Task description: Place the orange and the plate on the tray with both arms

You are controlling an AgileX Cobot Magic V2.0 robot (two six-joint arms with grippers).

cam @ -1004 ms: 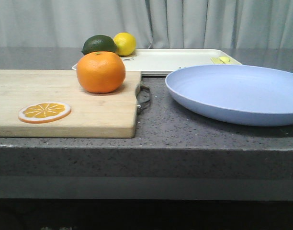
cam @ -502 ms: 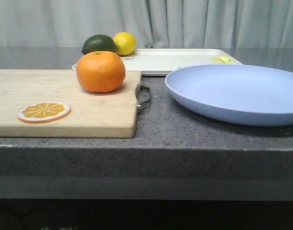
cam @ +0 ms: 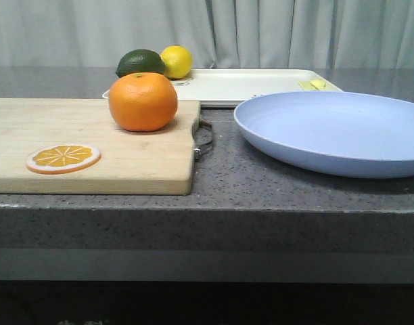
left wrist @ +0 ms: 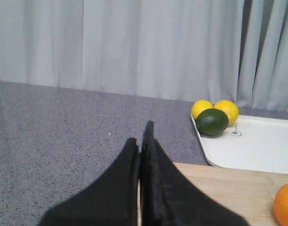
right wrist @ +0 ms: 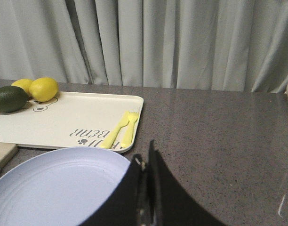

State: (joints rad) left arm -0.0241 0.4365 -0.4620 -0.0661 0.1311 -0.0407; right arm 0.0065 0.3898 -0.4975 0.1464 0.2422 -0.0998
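Observation:
The orange (cam: 143, 101) sits on the wooden cutting board (cam: 92, 145) at the left; its edge also shows in the left wrist view (left wrist: 285, 205). The lavender-blue plate (cam: 335, 132) lies on the counter at the right. The cream tray (cam: 247, 84) lies behind both. Neither gripper shows in the front view. My left gripper (left wrist: 140, 136) is shut and empty, above the board's far edge, to the left of the orange. My right gripper (right wrist: 145, 157) is shut and empty, over the plate's (right wrist: 54, 188) right rim, with the tray (right wrist: 64, 122) beyond.
A dark green lime (cam: 139, 63) and a lemon (cam: 176, 61) sit on the tray's left end; a second lemon (left wrist: 202, 107) is beside them. Yellow fork and spoon (right wrist: 123, 129) lie on the tray's right part. An orange slice (cam: 63, 158) lies on the board's front. A curtain hangs behind.

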